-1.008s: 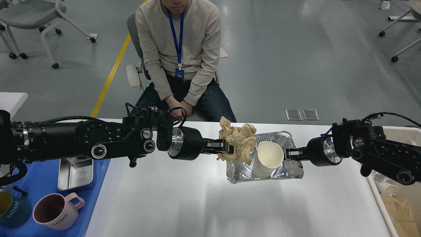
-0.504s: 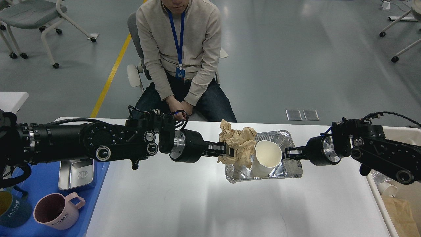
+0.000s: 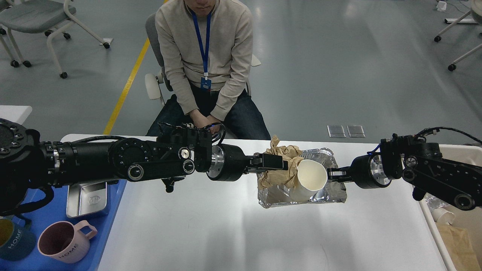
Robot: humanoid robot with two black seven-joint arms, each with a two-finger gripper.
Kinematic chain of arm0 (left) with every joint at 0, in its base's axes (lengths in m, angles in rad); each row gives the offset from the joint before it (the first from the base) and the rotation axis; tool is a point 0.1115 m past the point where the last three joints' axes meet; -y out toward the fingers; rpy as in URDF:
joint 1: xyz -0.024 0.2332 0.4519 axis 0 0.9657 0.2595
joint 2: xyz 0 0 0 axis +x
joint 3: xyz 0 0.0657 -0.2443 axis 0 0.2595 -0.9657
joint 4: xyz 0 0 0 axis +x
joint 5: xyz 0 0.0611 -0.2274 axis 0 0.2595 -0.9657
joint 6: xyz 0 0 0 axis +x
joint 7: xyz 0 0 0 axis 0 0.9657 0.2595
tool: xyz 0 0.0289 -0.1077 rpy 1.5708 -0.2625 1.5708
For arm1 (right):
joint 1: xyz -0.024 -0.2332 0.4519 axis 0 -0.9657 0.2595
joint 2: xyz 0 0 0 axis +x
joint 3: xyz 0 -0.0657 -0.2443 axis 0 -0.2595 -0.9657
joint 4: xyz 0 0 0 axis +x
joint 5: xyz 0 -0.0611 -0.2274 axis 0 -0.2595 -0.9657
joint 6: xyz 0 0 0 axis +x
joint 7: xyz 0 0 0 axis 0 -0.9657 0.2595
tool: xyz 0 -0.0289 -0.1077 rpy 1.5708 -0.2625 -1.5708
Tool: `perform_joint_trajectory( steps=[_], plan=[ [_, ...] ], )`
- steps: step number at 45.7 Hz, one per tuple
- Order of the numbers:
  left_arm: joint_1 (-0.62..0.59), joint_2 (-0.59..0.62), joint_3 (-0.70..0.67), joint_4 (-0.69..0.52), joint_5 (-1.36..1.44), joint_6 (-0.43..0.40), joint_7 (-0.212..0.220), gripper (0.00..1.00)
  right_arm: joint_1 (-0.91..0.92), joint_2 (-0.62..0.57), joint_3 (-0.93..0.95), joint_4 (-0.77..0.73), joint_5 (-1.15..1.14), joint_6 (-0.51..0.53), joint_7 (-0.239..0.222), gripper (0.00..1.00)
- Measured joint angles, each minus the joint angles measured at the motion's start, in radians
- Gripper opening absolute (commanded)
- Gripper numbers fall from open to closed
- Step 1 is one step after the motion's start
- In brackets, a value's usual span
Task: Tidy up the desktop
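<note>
My left gripper (image 3: 280, 163) is open at the crumpled brown paper (image 3: 283, 165), with the wad resting in the far-left part of the foil tray (image 3: 324, 156). My right gripper (image 3: 330, 174) is closed at the tray's right side; its tips are in plain view at the mouth of the white paper cup (image 3: 310, 177). The cup leans inside the tray, mouth toward the camera, touching the paper. The tray is held up above the desktop (image 3: 241, 229) by my right gripper, right of centre, near the far edge.

The step in hand appears to be packing the paper into the tray so the rubbish moves as one load.

Procedure I would follow:
- Press the wad straight down into the free space left of the cup; a sideways push would likely roll the cup out.
- Keep the right side steady, since thin foil buckles easily.
- Back away only when the paper rests below the rim, because crumpled paper springs back.

The beige bin (image 3: 457, 233) at my right is the probable destination; the blue tray (image 3: 41, 210) holding the mugs (image 3: 66, 241) is not.
</note>
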Motion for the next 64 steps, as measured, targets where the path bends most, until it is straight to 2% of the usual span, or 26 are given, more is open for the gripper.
perform_joint_trajectory(
  steps=[14, 26, 37, 47, 51, 58, 64],
  plan=[
    [-0.004, 0.086, -0.011, -0.007, -0.025, 0.001, 0.002, 0.94, -0.001, -0.006, -0.001, -0.001, 0.0, 0.0, 0.001, 0.0],
    [0.013, 0.24, -0.154, -0.007, -0.1, 0.051, 0.0, 0.95, -0.009, -0.01, 0.001, -0.001, 0.0, 0.0, 0.002, 0.0],
    [0.19, 0.351, -0.406, -0.001, -0.141, 0.106, 0.005, 0.95, -0.036, -0.016, 0.005, -0.012, 0.001, -0.01, 0.003, 0.0],
    [0.334, 0.408, -0.581, 0.009, -0.15, 0.128, -0.012, 0.96, -0.052, -0.105, 0.022, -0.02, 0.052, -0.016, 0.005, 0.0],
    [0.37, 0.416, -0.629, 0.048, -0.171, 0.129, -0.055, 0.96, -0.065, -0.16, 0.024, -0.019, 0.096, -0.028, 0.005, 0.0],
    [0.428, 0.412, -0.705, 0.134, -0.255, 0.091, -0.201, 0.96, -0.1, -0.267, 0.027, -0.015, 0.182, -0.056, 0.005, 0.0],
    [0.478, 0.414, -0.727, 0.167, -0.276, 0.01, -0.265, 0.96, -0.135, -0.341, 0.027, -0.019, 0.272, -0.092, 0.005, 0.0]
  ],
)
